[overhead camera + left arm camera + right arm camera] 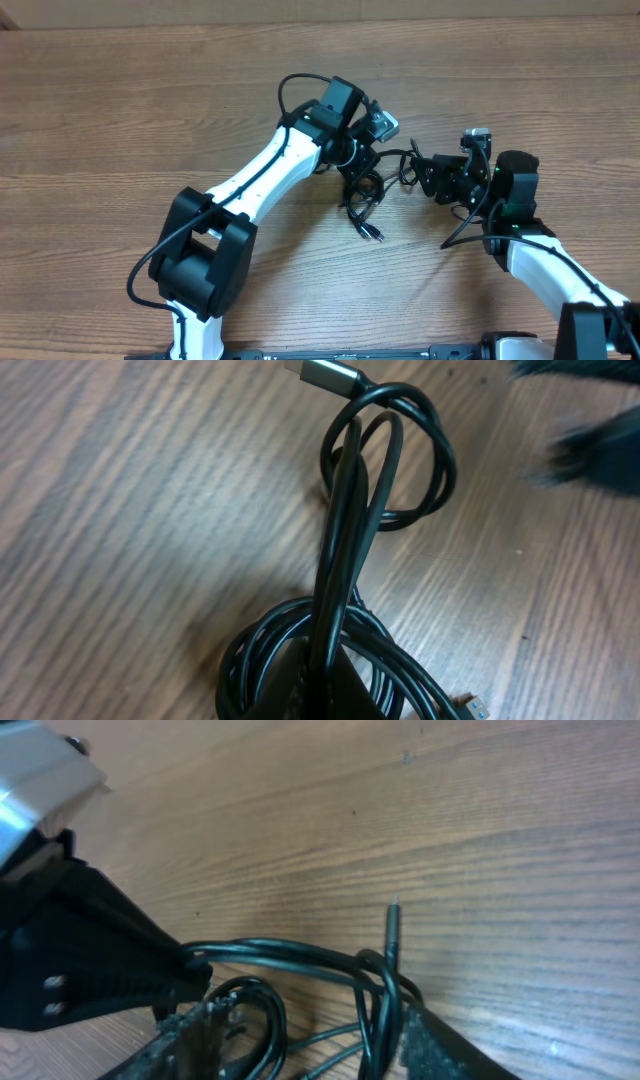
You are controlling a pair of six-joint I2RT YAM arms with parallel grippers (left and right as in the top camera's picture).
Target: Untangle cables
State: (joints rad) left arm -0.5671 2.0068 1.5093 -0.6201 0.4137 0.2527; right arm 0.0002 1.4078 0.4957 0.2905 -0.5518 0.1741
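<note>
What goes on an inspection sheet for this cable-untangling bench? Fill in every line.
Surface: wooden table, bare grain.
Job's things: thin black cables bunched in loops between the arms; a silver-tipped plug tops one loop.
Clutter: nothing seen.
Grippers: left gripper shut on the cables; right gripper open, fingers either side of a strand.
Cables: thicker arm cables run along both arms.
Surroundings: nothing seen beyond the table.

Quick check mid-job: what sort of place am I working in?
Probably a robot lab or test bench: a wood-grain table, a white left arm and a right arm, and a tangle of thin black cables between them. No walls show.
</note>
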